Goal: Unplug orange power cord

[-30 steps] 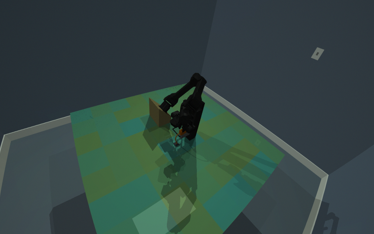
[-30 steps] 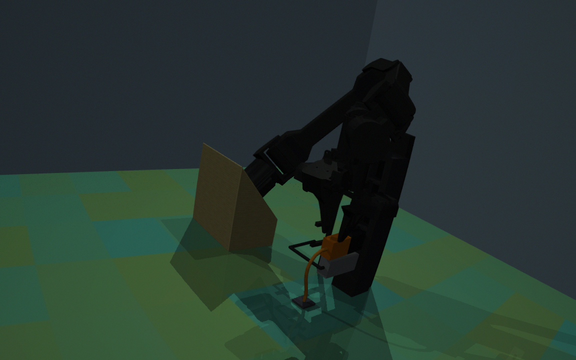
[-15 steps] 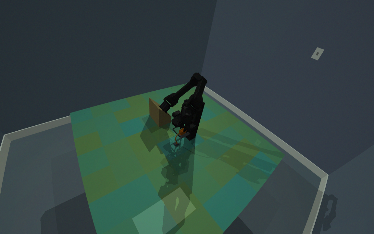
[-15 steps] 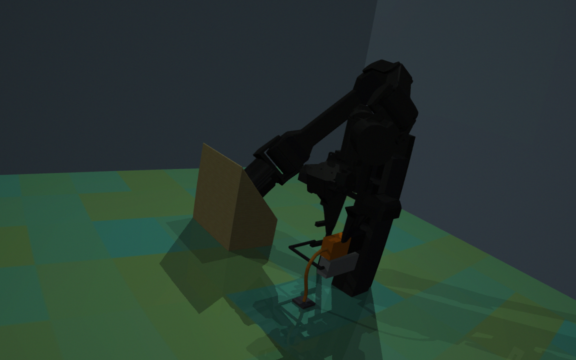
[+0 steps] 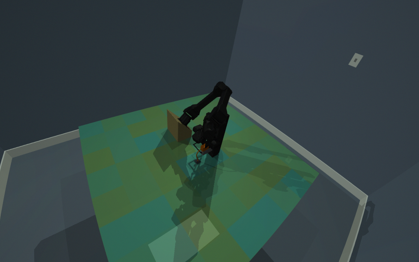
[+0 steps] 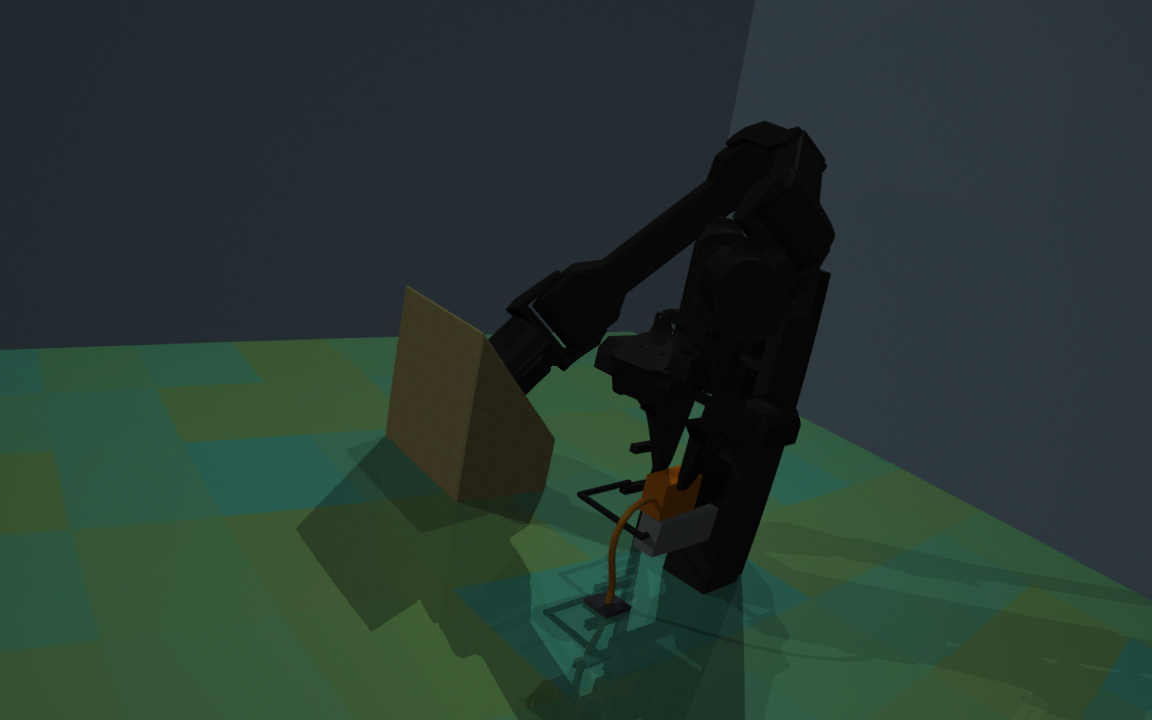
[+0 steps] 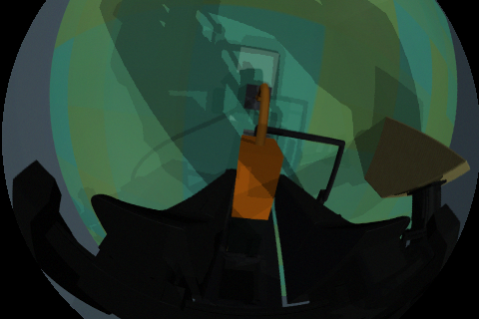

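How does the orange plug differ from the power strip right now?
The orange plug is bright orange, the power strip pale grey. The plug is the narrower block, seated on top of the wider strip. The gripper is shut on the plug, not the strip. Both are boxy.

The tan wedge block (image 6: 464, 411) stood close beside the pincer (image 6: 681, 479), a thin black frame (image 6: 602, 505) lay between them, and the black upright post (image 6: 732, 501) crowded the opposite side.

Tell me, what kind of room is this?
Probably a bare robot test cell: plain grey walls, a green-and-teal checkered floor, and one black robot arm at an orange plug.
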{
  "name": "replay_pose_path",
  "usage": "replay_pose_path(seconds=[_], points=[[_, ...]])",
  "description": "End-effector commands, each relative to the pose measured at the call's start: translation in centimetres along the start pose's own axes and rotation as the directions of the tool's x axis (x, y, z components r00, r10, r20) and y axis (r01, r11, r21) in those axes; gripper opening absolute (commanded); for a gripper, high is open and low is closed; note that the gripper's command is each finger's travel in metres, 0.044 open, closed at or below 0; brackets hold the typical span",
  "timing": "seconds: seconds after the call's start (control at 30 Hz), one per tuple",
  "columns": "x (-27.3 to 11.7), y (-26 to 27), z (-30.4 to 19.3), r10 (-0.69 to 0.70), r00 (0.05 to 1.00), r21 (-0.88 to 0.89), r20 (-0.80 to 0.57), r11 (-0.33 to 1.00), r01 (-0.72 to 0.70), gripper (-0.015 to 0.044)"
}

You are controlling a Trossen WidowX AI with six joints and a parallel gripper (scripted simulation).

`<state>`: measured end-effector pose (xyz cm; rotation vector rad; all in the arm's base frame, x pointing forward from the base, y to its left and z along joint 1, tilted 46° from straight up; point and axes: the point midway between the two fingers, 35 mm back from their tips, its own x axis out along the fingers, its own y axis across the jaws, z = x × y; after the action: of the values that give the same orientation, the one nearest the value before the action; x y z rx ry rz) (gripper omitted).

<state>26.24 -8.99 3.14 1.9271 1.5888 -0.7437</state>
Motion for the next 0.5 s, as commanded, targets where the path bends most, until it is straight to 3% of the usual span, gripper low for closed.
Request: replay_pose_path(seconds=[0.0,0.47], points=[[0.0,0.0,0.0,0.0,1.0,0.0,0.0,1.0,0.0,0.0015],[-0.1,0.2,1.5,0.001,1.0,0.001,0.001,1.0,-0.001,0.0]])
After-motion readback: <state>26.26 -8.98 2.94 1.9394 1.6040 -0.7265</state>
